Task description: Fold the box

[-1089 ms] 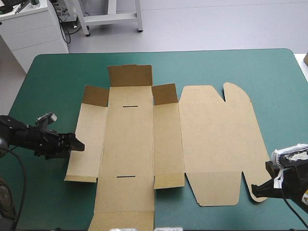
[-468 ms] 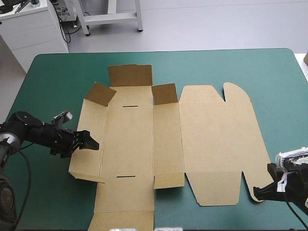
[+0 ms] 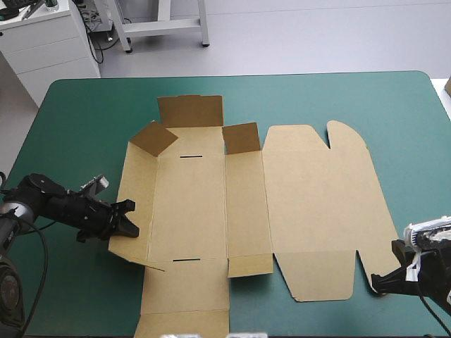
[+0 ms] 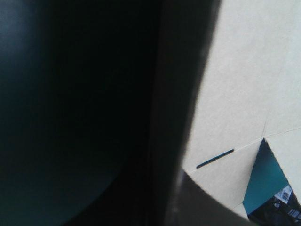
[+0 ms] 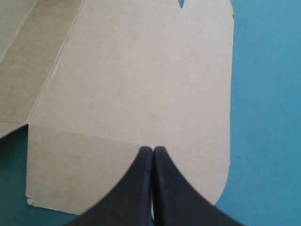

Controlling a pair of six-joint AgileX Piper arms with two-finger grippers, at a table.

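The brown box (image 3: 310, 204) lies mostly flat on the teal-green cover (image 3: 84, 127). Its left wall tilts up, and the left gripper (image 3: 131, 218) is against that wall's outer edge with its fingers nearly shut. The right gripper (image 5: 153, 149), clenched and empty, is at the box's near right corner.

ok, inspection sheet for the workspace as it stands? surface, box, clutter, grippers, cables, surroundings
surface: teal-green cover, smooth, no wrinkles seen
job's things: box mostly flat; left wall tilted up, its far corner flap lifted; lid panel flat
clutter: nothing seen
grippers: left gripper nearly shut at the left wall's outer edge; right gripper shut, over the lid panel's near right corner
cables: black cables at both arms, more by the cabinet
surroundings: white drawer cabinet, white metal frame and grey floor beyond the table
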